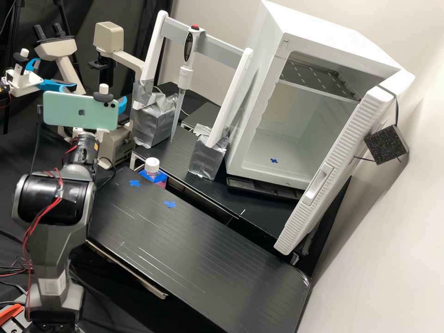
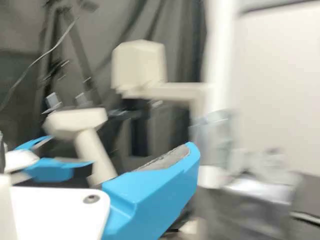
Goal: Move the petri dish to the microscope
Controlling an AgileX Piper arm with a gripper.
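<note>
Gripper: the gripper [image 1: 122,106] is up above bench level, behind the phone [image 1: 74,110] fixed to the arm's wrist; it is spread wide open.
Petri dish: I cannot tell where it is.
Microscope: beyond the gripper, in both views, its lamp housing [image 1: 108,37] raised on a beige arm and its paired eyepieces [image 1: 40,32] off to the left.
Rack: to the gripper's right, a white frame with a grey crossbar [image 1: 222,47] and its feet wrapped in silver tape; the grey bulk [image 2: 255,200] past the gripper in the wrist view is probably one of those feet.
Pipette: right of the gripper, at the crossbar, red button [image 1: 195,27] up and tip down.
Bottle: lower than the gripper and to its right, white cap [image 1: 152,165] on, blue around its body, beside the black bench [image 1: 199,245].
Crosses: two blue ones [image 1: 134,183] on the bench, lower than the gripper, and one [image 1: 274,160] on the incubator floor.
Incubator: well to the gripper's right, a white box [image 1: 300,23], its door [image 1: 343,152] wide open, a shelf [image 1: 319,76] high inside.
</note>
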